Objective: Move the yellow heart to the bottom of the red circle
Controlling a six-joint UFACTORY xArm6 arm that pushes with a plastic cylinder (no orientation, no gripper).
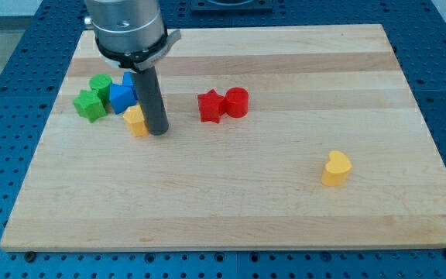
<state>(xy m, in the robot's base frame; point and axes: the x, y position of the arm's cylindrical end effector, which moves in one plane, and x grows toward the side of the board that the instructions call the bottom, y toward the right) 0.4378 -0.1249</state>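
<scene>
The yellow heart (336, 168) lies on the wooden board at the view's lower right. The red circle (237, 101) stands near the board's middle, touching a red star-like block (210, 106) on its left. My tip (158, 130) rests on the board far to the left of the heart, right beside a second yellow block (135, 121), on that block's right side.
A cluster sits at the view's upper left: two green blocks (90, 105) (101, 84) and two blue blocks (120, 96) (130, 80), the latter partly hidden by the rod. The board's (231, 217) edges meet a blue perforated table.
</scene>
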